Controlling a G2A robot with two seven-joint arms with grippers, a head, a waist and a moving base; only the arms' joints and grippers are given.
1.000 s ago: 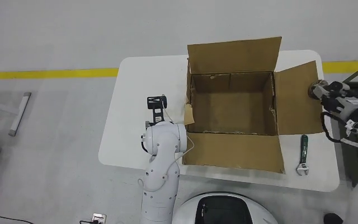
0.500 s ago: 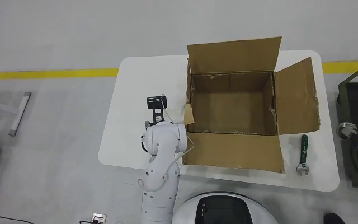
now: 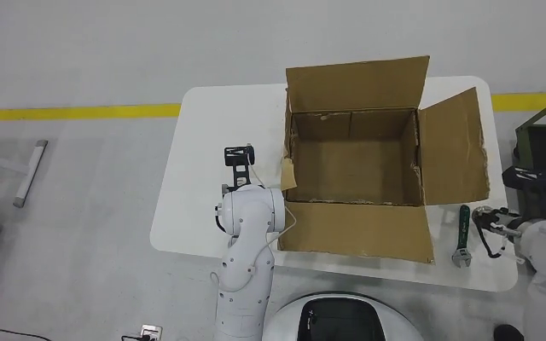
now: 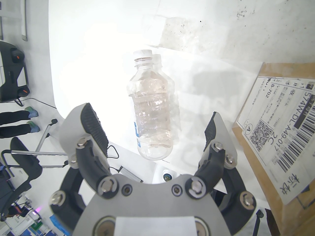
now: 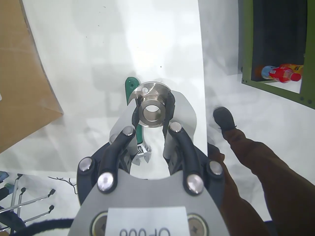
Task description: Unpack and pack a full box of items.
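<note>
A yellow line [image 3: 85, 111] runs on the floor at 9 o'clock from the white table [image 3: 213, 111]. The left gripper [image 4: 152, 121] hangs over the table at 9 o'clock from the box [image 3: 354, 232]. It is wide open and holds nothing. One clear bottle [image 4: 147, 92] with a white cap lies flat on the table under the gap between the two fingers and touches neither of them. It has a bit of blue wrap, and the words on that are too small to tell. The one brown box sits on the table's 3 o'clock half. All four flaps are folded out and its brown floor shows. In the left wrist view two white labels [image 4: 283, 133] are stuck on the cardboard. The near one has black letters, bar codes and one square code, and the far one has one bar code. One wrench [image 3: 461, 236] with a green handle lies on the table at 4 o'clock from the box, close to the flap but not touching it. At 3 o'clock from the wrench, just beside it, is the right gripper [image 5: 152, 101]. Its fingers are squeezed onto one shiny metal ring [image 5: 150, 110] with a hole in the middle, held above the table. Off the table at 3 o'clock stands one dark green crate [image 5: 246, 50] with one red bottle [image 5: 283, 75] inside.
</note>
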